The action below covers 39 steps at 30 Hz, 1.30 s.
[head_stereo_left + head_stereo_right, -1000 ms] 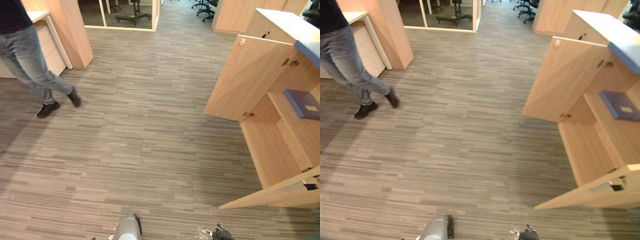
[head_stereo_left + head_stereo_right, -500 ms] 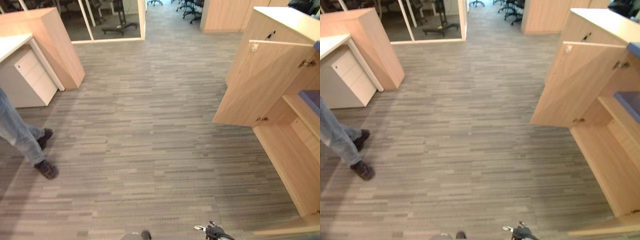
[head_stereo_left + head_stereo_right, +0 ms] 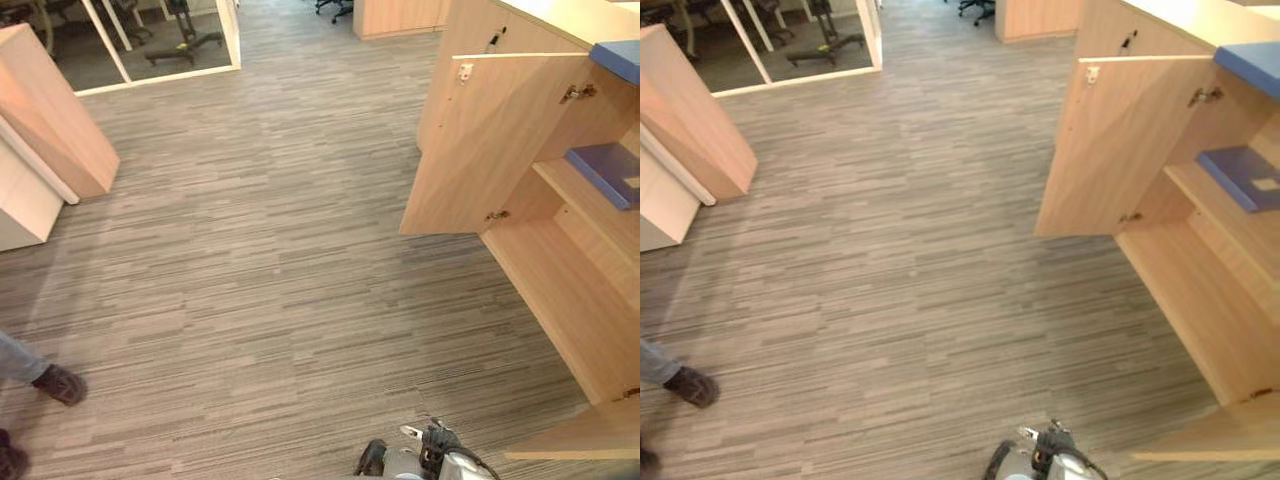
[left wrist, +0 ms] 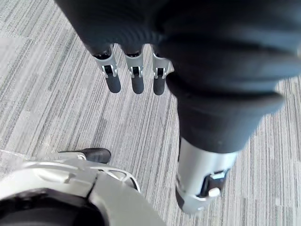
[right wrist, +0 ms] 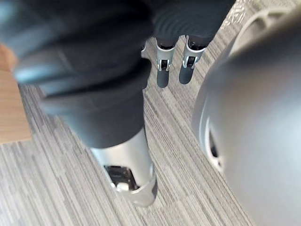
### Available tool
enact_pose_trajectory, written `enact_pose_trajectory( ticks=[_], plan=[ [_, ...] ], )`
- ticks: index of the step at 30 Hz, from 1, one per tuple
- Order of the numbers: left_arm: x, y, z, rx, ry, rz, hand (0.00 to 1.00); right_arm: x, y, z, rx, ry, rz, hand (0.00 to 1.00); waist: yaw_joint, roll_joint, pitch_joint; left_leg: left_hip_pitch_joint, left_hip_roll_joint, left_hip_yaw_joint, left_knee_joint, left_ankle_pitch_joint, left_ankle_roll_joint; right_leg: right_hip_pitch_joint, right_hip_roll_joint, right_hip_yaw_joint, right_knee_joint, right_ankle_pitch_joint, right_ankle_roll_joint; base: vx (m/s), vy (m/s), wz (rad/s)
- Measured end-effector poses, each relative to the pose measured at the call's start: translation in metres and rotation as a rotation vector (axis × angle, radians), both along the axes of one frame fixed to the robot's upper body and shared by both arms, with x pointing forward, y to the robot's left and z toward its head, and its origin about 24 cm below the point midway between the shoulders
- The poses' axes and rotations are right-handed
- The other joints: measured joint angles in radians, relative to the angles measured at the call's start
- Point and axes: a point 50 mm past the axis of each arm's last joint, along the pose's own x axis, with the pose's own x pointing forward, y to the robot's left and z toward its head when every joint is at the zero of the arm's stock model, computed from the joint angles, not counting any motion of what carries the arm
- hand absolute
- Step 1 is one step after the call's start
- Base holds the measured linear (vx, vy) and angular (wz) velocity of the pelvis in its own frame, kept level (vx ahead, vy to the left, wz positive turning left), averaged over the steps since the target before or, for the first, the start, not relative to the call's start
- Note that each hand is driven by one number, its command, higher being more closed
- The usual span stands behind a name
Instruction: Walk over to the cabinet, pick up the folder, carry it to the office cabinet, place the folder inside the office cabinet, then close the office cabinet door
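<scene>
A blue folder (image 3: 605,170) lies flat on the middle shelf inside the open office cabinet (image 3: 560,290) at the right. The cabinet's upper door (image 3: 490,140) stands swung out towards the room. The edge of a second open door (image 3: 580,440) shows at the lower right. My left hand (image 4: 134,77) hangs over the carpet with straight fingers and holds nothing. My right hand (image 5: 162,70) also hangs over the carpet, fingers straight and empty. Both hands are well short of the folder.
Another blue item (image 3: 620,55) lies on the cabinet's top. A person's shoe (image 3: 58,383) shows at the lower left. A wooden cabinet (image 3: 50,110) and a white drawer unit (image 3: 20,195) stand at the far left, with a glass partition (image 3: 150,40) behind them. Striped grey carpet (image 3: 270,250) lies between.
The camera has swung, so the whole picture has shifted. The person has gone from the upper left to the lower left edge. The folder still lies on its shelf.
</scene>
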Motion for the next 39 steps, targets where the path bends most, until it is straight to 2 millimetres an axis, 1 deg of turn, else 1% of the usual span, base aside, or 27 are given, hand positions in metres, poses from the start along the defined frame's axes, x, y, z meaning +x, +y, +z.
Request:
enact_pose_trajectory(
  ticks=[2,3,4,6,8,9,12,13,14,16,17,18,19,20,22,24,25,27,28,29,30,31,32,34,35,37,39],
  plan=[
    [0.002,0.001,0.000,-0.001,-0.007,0.024,0.00,-0.007,0.000,-0.002,0.011,0.010,-0.034,0.00,-0.010,0.004,-0.004,-0.023,0.062,0.000,0.117,-0.045,-0.037,0.028,0.047,-0.003,-0.009,-0.043,0.001,0.35,-0.278,-0.06],
    [0.002,0.003,0.001,0.002,-0.012,0.033,0.00,-0.010,0.000,-0.003,0.015,0.015,-0.041,0.00,-0.011,-0.001,-0.003,-0.045,0.085,-0.003,0.190,-0.065,-0.039,0.041,0.061,-0.001,-0.024,-0.046,0.000,0.42,-0.361,-0.17],
    [0.002,0.006,0.001,0.003,-0.020,0.078,0.00,-0.014,0.004,-0.004,0.028,0.025,-0.046,0.00,-0.011,-0.016,0.000,-0.134,0.163,-0.024,0.455,-0.089,-0.026,0.105,0.109,0.005,-0.093,-0.032,-0.020,0.39,-0.313,-0.25],
    [0.001,0.007,0.002,0.001,-0.039,0.136,0.00,-0.016,0.006,-0.005,0.030,0.034,-0.036,0.00,0.000,-0.019,0.006,-0.253,0.252,-0.064,0.788,-0.102,-0.004,0.187,0.169,0.041,-0.171,-0.023,-0.033,0.40,-0.200,-0.53],
    [0.000,0.008,0.003,0.001,-0.046,0.162,0.00,-0.016,0.006,-0.005,0.025,0.038,-0.033,0.00,0.020,-0.025,0.009,-0.330,0.251,-0.090,0.920,-0.136,0.016,0.250,0.190,0.103,-0.219,-0.025,-0.037,0.36,-0.014,-0.91],
    [-0.002,0.007,0.002,-0.001,-0.043,0.165,0.00,-0.014,0.004,-0.005,0.022,0.039,-0.030,0.00,0.030,-0.027,0.011,-0.387,0.221,-0.113,0.921,-0.158,0.021,0.280,0.193,0.144,-0.245,-0.023,-0.034,0.38,0.038,-1.30],
    [-0.006,0.007,0.002,-0.001,-0.033,0.173,0.00,-0.010,0.006,-0.005,0.029,0.043,-0.024,0.00,0.055,-0.034,0.016,-0.496,0.138,-0.193,0.776,-0.164,0.024,0.320,0.171,0.263,-0.273,-0.019,-0.027,0.36,0.123,-1.27],
    [-0.007,0.009,0.002,0.006,-0.029,0.171,0.00,-0.007,0.008,-0.005,0.034,0.037,-0.022,0.00,0.057,-0.044,0.023,-0.528,0.082,-0.265,0.663,-0.154,0.014,0.343,0.145,0.309,-0.285,-0.019,-0.023,0.34,0.198,-1.30],
    [-0.006,0.011,0.003,0.013,-0.030,0.160,0.00,-0.004,0.008,-0.004,0.034,0.028,-0.021,0.00,0.062,-0.054,0.028,-0.548,0.031,-0.358,0.528,-0.125,0.004,0.357,0.112,0.359,-0.297,-0.021,0.002,0.35,0.227,-1.27],
    [-0.006,0.010,0.003,0.016,-0.027,0.150,0.00,-0.002,0.007,-0.003,0.028,0.014,-0.022,0.00,0.063,-0.053,0.028,-0.558,-0.008,-0.483,0.371,-0.040,-0.007,0.377,0.079,0.408,-0.325,-0.023,0.050,0.41,0.334,-1.10],
    [-0.007,0.008,0.002,0.014,-0.023,0.151,0.00,-0.004,0.009,-0.004,0.024,0.018,-0.001,0.00,0.070,-0.051,0.024,-0.543,-0.019,-0.504,0.342,0.085,-0.040,0.387,0.056,0.447,-0.328,-0.025,0.066,0.53,0.500,-1.22],
    [-0.003,0.013,0.004,0.030,-0.039,0.148,0.00,-0.003,0.018,-0.004,0.044,0.015,0.013,0.00,0.074,-0.065,0.022,-0.530,-0.039,-0.492,0.349,0.118,-0.013,0.380,0.032,0.465,-0.326,-0.007,0.075,0.44,0.428,-1.01],
    [0.001,0.016,0.005,0.040,-0.051,0.145,0.00,-0.002,0.027,-0.005,0.063,0.012,0.021,0.00,0.074,-0.078,0.019,-0.530,-0.048,-0.487,0.358,0.093,-0.011,0.372,0.023,0.465,-0.323,0.011,0.060,0.43,0.393,-0.85],
    [0.009,0.017,0.007,0.048,-0.078,0.139,0.00,0.000,0.034,-0.005,0.084,0.001,0.023,0.00,0.072,-0.079,0.020,-0.535,-0.047,-0.467,0.417,0.050,0.006,0.362,0.013,0.475,-0.308,0.051,0.073,0.38,0.354,-0.67],
    [0.012,0.019,0.008,0.053,-0.089,0.145,0.00,0.004,0.037,-0.003,0.093,-0.022,0.015,0.00,0.077,-0.081,0.010,-0.523,-0.042,-0.399,0.504,-0.016,0.048,0.370,-0.017,0.514,-0.295,0.073,0.086,0.35,0.344,-0.88],
    [0.014,0.018,0.008,0.051,-0.093,0.143,0.00,0.007,0.039,-0.002,0.097,-0.038,0.012,0.00,0.090,-0.087,-0.033,-0.508,-0.044,-0.329,0.524,-0.057,0.076,0.336,-0.057,0.548,-0.276,0.104,0.103,0.31,0.324,-1.20],
    [0.022,0.016,0.009,0.048,-0.114,0.130,0.00,0.010,0.038,0.000,0.096,-0.056,0.013,0.00,0.099,-0.079,-0.040,-0.465,-0.051,-0.267,0.504,-0.071,0.100,0.273,-0.094,0.577,-0.188,0.129,0.121,0.27,0.325,-1.20],
    [0.027,0.015,0.010,0.051,-0.125,0.105,0.00,0.008,0.037,0.000,0.096,-0.053,0.011,0.00,0.097,-0.074,-0.042,-0.424,-0.063,-0.242,0.473,-0.080,0.113,0.211,-0.119,0.588,-0.075,0.135,0.114,0.16,0.228,-0.93],
    [0.031,0.015,0.011,0.053,-0.133,0.088,0.00,0.003,0.036,-0.002,0.097,-0.040,0.007,0.00,0.091,-0.070,-0.042,-0.375,-0.073,-0.209,0.439,-0.085,0.123,0.148,-0.144,0.589,0.049,0.153,0.088,0.08,0.157,-0.76],
    [0.033,0.015,0.011,0.055,-0.135,0.073,0.00,0.001,0.035,-0.002,0.095,-0.037,0.002,0.00,0.082,-0.064,-0.044,-0.330,-0.081,-0.179,0.408,-0.092,0.133,0.100,-0.175,0.559,0.151,0.179,0.052,0.07,0.140,-0.68],
    [0.034,0.015,0.011,0.056,-0.136,0.071,0.00,0.002,0.034,-0.001,0.092,-0.043,0.001,0.00,0.076,-0.064,-0.046,-0.311,-0.082,-0.162,0.394,-0.095,0.139,0.085,-0.194,0.527,0.192,0.188,0.039,0.06,0.110,-0.61],
    [0.034,0.015,0.011,0.057,-0.135,0.068,0.00,0.002,0.034,-0.001,0.091,-0.045,0.003,0.00,0.063,-0.064,-0.048,-0.275,-0.086,-0.139,0.363,-0.097,0.141,0.064,-0.230,0.445,0.245,0.199,0.021,0.05,0.080,-0.62],
    [0.033,0.014,0.011,0.055,-0.133,0.069,0.00,0.002,0.034,-0.001,0.091,-0.047,0.003,0.00,0.059,-0.060,-0.050,-0.244,-0.084,-0.107,0.328,-0.097,0.140,0.057,-0.250,0.360,0.270,0.196,0.021,0.06,0.059,-0.64],
    [0.027,0.012,0.009,0.050,-0.119,0.076,0.00,0.002,0.032,-0.001,0.087,-0.047,0.003,0.00,0.058,-0.052,-0.054,-0.216,-0.071,-0.073,0.303,-0.095,0.138,0.056,-0.263,0.272,0.270,0.184,0.032,0.06,0.004,-0.73],
    [0.019,0.012,0.008,0.048,-0.097,0.077,0.00,0.003,0.031,0.000,0.084,-0.048,0.005,0.00,0.053,-0.045,-0.057,-0.202,-0.054,-0.046,0.283,-0.090,0.130,0.051,-0.252,0.210,0.260,0.149,0.057,0.07,-0.045,-0.83],
    [0.014,0.010,0.006,0.037,-0.075,0.077,0.00,0.006,0.030,0.000,0.081,-0.053,0.007,0.00,0.044,-0.037,-0.055,-0.192,-0.031,-0.030,0.262,-0.081,0.115,0.036,-0.210,0.160,0.240,0.065,0.084,0.07,-0.123,-0.66],
    [0.016,0.007,0.004,0.023,-0.065,0.053,0.00,0.012,0.026,0.002,0.069,-0.065,0.013,0.00,0.031,-0.023,-0.032,-0.157,0.007,-0.008,0.230,-0.062,0.085,0.005,-0.143,0.086,0.219,-0.011,0.083,0.08,-0.291,-0.46]
  ],
)
